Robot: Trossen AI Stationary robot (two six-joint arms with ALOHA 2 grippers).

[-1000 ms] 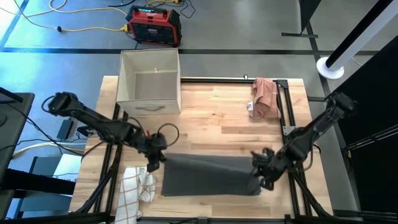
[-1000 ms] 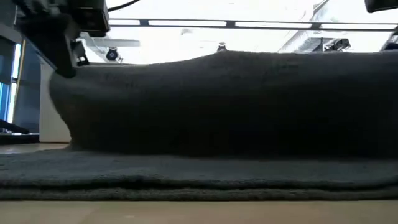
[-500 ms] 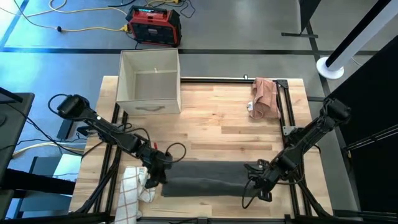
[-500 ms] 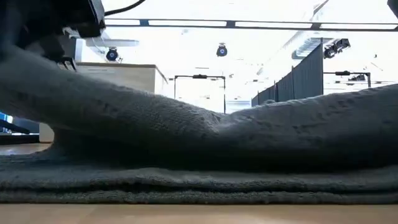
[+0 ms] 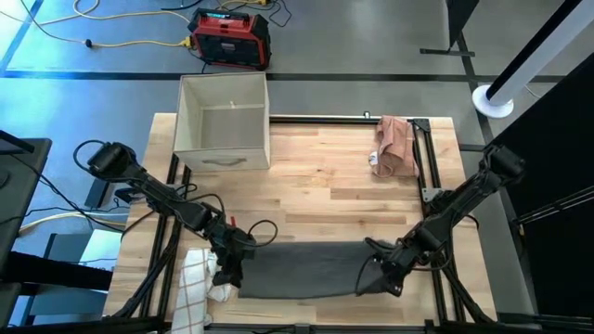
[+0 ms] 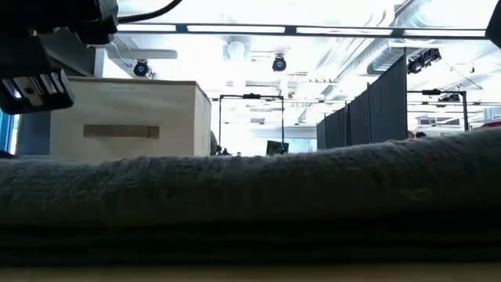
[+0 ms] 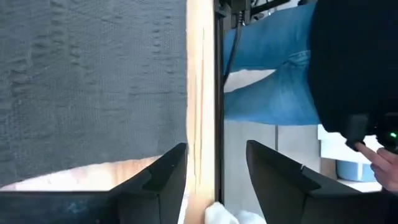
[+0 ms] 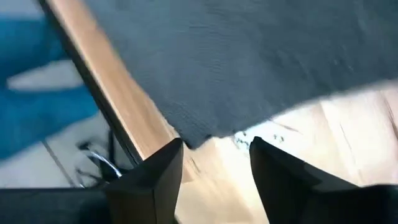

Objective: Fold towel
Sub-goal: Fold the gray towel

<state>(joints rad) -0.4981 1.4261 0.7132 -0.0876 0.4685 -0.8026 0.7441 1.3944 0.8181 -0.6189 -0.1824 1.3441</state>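
The dark grey towel [image 5: 302, 269] lies folded flat along the table's near edge, in stacked layers as the low view [image 6: 250, 196] shows. My left gripper [image 5: 229, 271] stands open just off its left end, with bare wood and the table's edge between the fingers [image 7: 216, 180]. My right gripper [image 5: 373, 276] stands open at the towel's right end. In its wrist view a corner of the towel [image 8: 199, 134] lies just ahead of the gap between the fingers [image 8: 214, 168].
An open beige box [image 5: 223, 121] stands at the table's far left and a pink cloth [image 5: 394, 144] at the far right. A white checked cloth [image 5: 200, 278] lies beside my left gripper. A person in blue jeans [image 7: 273, 74] stands beyond the near edge.
Both grippers have moved toward the table's near edge and down, carrying the towel's lifted far edge over the part that stayed on the table. That edge now lies flat on the lower layer, folded over, and both grippers stand off the towel's ends.
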